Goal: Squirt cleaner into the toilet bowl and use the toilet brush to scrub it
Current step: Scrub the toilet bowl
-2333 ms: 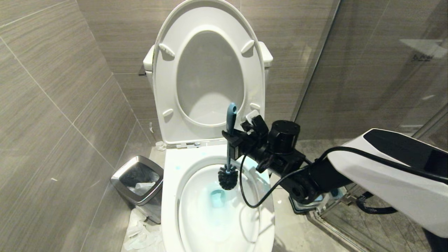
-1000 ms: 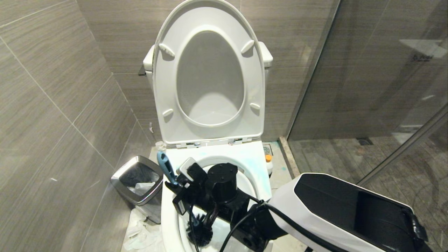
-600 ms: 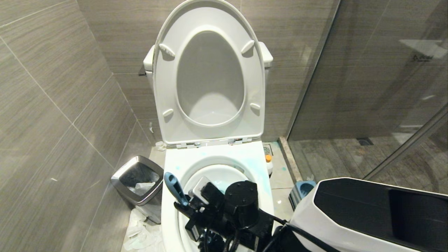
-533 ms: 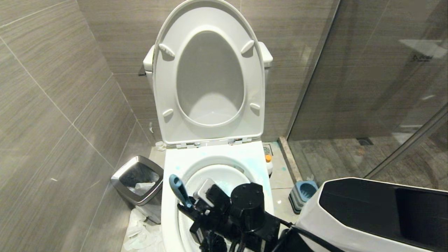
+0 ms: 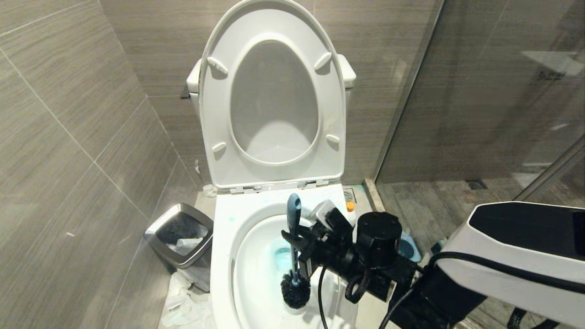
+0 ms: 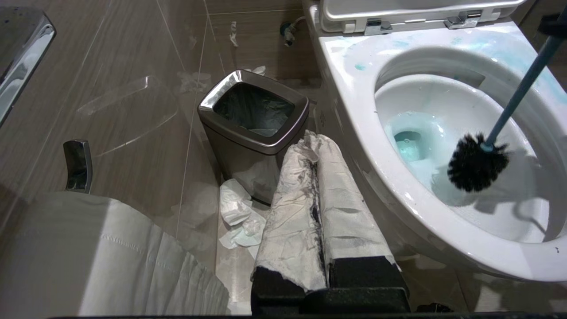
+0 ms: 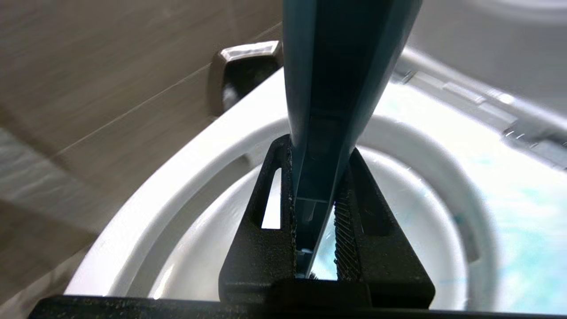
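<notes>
My right gripper [image 5: 295,242] is shut on the blue-grey handle of the toilet brush [image 5: 293,219], which stands nearly upright over the toilet bowl [image 5: 224,256]. Its black bristle head [image 5: 295,292] hangs low inside the bowl, in front of the blue-tinted water. In the right wrist view the handle [image 7: 328,88] is clamped in the right gripper [image 7: 321,153]. The left wrist view shows the brush head [image 6: 476,161] above the bowl's inner wall [image 6: 398,88]. My left gripper [image 6: 312,144] is shut and empty, low beside the toilet's left side. Only the cleaner's orange cap [image 5: 350,206] shows, right of the toilet.
The seat and lid [image 5: 274,91] stand raised against the tank. A silver-rimmed waste bin [image 5: 180,233] with crumpled paper [image 5: 183,304] at its foot stands left of the toilet. The blue-grey brush holder [image 5: 406,250] sits on the floor to the right, by the glass shower wall [image 5: 480,114].
The right arm has swung the brush from the bowl's front left rim, handle tilted left, back toward the middle right. The handle now stands upright and the head is in view again.
</notes>
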{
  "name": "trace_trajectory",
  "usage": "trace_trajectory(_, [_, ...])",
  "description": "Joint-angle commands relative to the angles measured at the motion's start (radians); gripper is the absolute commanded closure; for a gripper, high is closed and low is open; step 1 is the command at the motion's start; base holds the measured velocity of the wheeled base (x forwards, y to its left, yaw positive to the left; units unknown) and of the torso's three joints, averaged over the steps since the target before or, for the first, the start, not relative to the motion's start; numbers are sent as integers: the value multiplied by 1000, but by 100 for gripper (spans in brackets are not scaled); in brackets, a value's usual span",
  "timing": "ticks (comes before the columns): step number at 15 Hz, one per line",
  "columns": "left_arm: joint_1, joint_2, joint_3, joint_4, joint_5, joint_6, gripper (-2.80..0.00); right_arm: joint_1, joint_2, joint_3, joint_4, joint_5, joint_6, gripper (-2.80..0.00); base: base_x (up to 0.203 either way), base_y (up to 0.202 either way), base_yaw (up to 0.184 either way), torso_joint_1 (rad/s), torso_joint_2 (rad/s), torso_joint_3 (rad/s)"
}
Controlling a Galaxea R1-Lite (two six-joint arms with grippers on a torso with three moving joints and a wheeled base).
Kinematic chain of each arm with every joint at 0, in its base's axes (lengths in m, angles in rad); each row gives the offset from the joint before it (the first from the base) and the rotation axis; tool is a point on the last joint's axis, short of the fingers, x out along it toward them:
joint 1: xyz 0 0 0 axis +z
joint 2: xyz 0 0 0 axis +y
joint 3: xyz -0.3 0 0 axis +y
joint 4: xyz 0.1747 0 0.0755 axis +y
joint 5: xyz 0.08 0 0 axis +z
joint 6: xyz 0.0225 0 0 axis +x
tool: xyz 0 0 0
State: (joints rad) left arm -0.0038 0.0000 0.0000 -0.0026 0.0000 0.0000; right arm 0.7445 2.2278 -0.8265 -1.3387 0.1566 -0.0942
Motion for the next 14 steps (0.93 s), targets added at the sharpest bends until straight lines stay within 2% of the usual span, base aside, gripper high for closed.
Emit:
trace_trajectory(1, [-1, 0, 0, -1, 0, 0, 0, -25, 0, -57, -4, 3, -1, 0, 0, 0, 0, 0, 0, 0])
trace_trajectory(6, [-1, 0, 0, -1, 0, 0, 0, -25, 56, -252, 80, 2, -2, 0, 0, 0, 0, 0, 0, 0])
trace_trajectory(14, [-1, 0, 0, -1, 0, 0, 0, -70, 295, -575, 231, -3, -9, 0, 0, 0, 0, 0, 0, 0])
